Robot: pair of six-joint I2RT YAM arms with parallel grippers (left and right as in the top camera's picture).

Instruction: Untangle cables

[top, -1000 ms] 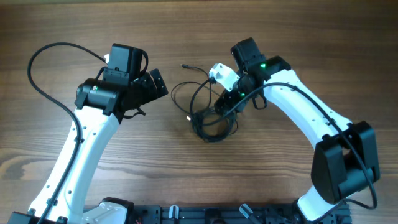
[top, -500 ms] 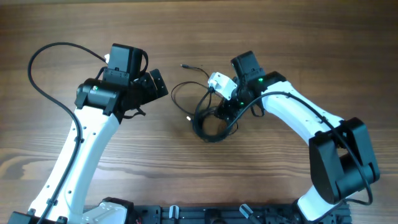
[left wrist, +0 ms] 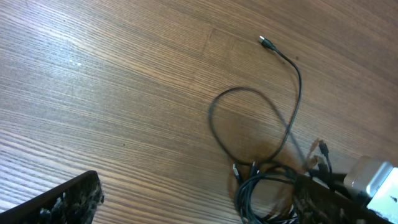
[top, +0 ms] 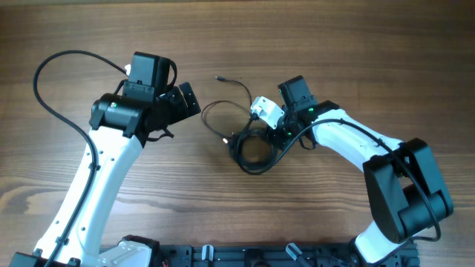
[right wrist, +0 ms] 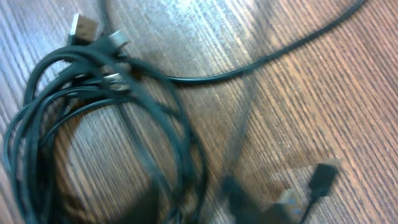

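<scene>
Movement: right gripper (top: 261, 136) now sits lower on the cables (top: 252, 168) coiled mid-table, its grip unreadable, likely about to pull one free, while left gripper (top: 188, 100) hangs wide open.

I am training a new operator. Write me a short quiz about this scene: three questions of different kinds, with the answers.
1. True or false: the left gripper holds a cable.
2. Which gripper is down at the coiled cables? A left, B right, C both.
3. Fill in: one loose plug lies apart from the coil, on the ____ table.
Key: 1 false; 2 B, the right gripper; 3 wooden.
</scene>
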